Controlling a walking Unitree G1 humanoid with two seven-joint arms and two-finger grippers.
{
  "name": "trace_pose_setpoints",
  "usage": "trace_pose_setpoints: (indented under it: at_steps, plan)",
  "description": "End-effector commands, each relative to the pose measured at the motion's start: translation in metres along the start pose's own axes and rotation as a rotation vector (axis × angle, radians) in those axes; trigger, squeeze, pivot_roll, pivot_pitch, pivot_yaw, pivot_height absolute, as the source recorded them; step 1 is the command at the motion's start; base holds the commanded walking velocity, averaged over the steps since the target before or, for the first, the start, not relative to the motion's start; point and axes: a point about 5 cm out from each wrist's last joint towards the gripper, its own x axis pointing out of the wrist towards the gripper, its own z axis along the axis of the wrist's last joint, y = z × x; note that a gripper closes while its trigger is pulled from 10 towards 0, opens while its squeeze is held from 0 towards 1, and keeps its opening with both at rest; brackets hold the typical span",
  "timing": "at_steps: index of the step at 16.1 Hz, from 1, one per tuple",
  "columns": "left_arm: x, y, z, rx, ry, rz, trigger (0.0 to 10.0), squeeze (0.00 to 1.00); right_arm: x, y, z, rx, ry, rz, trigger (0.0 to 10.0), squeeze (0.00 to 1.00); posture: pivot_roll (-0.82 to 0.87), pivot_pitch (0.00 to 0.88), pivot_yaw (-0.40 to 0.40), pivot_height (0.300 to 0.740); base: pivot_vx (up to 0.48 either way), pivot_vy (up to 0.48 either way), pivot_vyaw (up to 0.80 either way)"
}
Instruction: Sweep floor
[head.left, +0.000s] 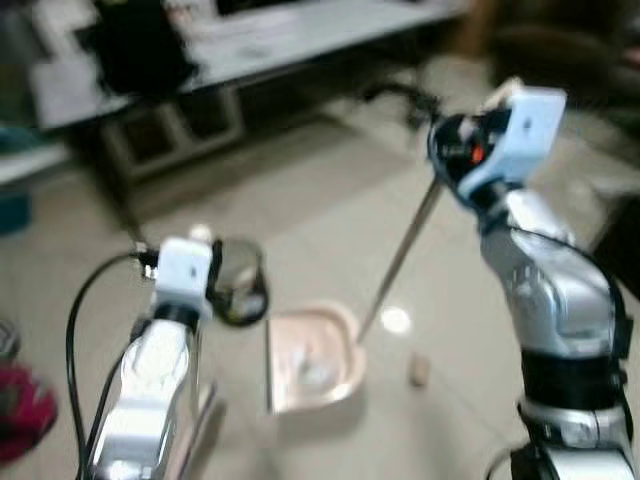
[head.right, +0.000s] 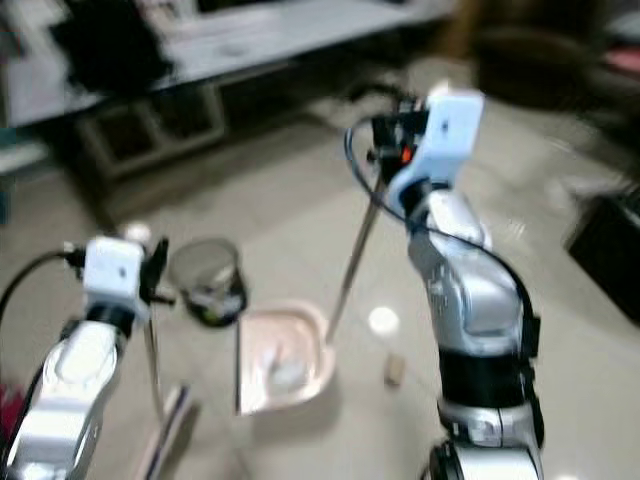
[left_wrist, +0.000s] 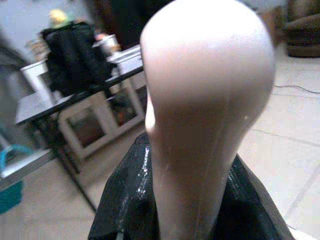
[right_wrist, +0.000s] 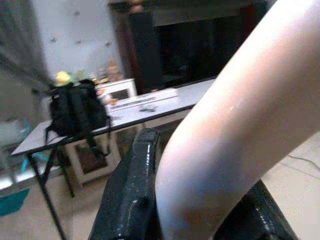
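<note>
Pink dustpan (head.left: 312, 362) is held above the tiled floor (head.left: 330, 215) between both arms. The left hand (left_wrist: 200, 210) clamps the broom's pale handle (left_wrist: 207, 100); the right hand (right_wrist: 200, 210), raised higher, clamps the dustpan handle (right_wrist: 240, 125), whose rod (head.left: 400, 258) slants down to the pan's edge.

A: What did the surfaces look like?

B: The floor (head.left: 330, 200) was pale glossy tile, throwing back a bright spot of light. The dustpan (head.left: 312, 358) looked like smooth pink plastic, its long handle (head.left: 405, 250) thin grey metal.

A: And the arms?

B: Shiny silver casings. In the left pincer (left_wrist: 150, 210), shiny black fingers (left_wrist: 125, 200) closed on a smooth, glossy pink plastic grip (left_wrist: 205, 100). The backpack (right_wrist: 77, 112) looked like black cloth.
</note>
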Motion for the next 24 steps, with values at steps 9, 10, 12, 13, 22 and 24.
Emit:
trace_pose_setpoints:
  at_steps: [9, 10, 12, 13, 22, 24]
  plan:
    - [0.0, 0.006, 0.0, 0.042, -0.012, 0.017, 10.0, 0.0, 0.006, 0.003, 0.028, 0.02, -0.132, -0.009, 10.0, 0.0, -0.05, 0.0, 0.071, 0.74, 0.42, 0.0, 0.36]
    - [0.002, 0.005, 0.0, 0.043, -0.013, 0.012, 10.0, 0.0, 0.006, 0.0, 0.033, -0.006, -0.152, -0.027, 10.0, 0.0, -0.06, 0.0, 0.076, 0.74, 0.424, 0.0, 0.0]
    - [0.004, 0.004, 0.0, 0.043, -0.015, 0.008, 10.0, 0.0, 0.006, -0.006, 0.038, -0.017, -0.176, -0.073, 10.0, 0.0, -0.06, 0.0, 0.081, 0.74, 0.424, 0.0, 0.0]
    - [0.004, 0.003, 0.001, 0.042, -0.017, 0.005, 10.0, 0.0, 0.005, -0.008, 0.041, -0.017, -0.189, -0.091, 10.0, 0.0, -0.06, 0.0, 0.081, 0.74, 0.42, 0.0, -0.43]
    - [0.007, 0.003, 0.002, 0.047, -0.03, -0.001, 10.0, 0.0, 0.007, -0.011, 0.044, -0.027, -0.204, -0.099, 10.0, 0.0, -0.06, 0.0, 0.084, 0.74, 0.422, 0.0, -0.16]
    - [0.007, 0.002, 0.003, 0.047, -0.031, 0.0, 10.0, 0.0, 0.007, -0.013, 0.042, -0.009, -0.201, -0.114, 10.0, 0.0, -0.06, 0.0, 0.081, 0.74, 0.422, 0.0, 0.0]
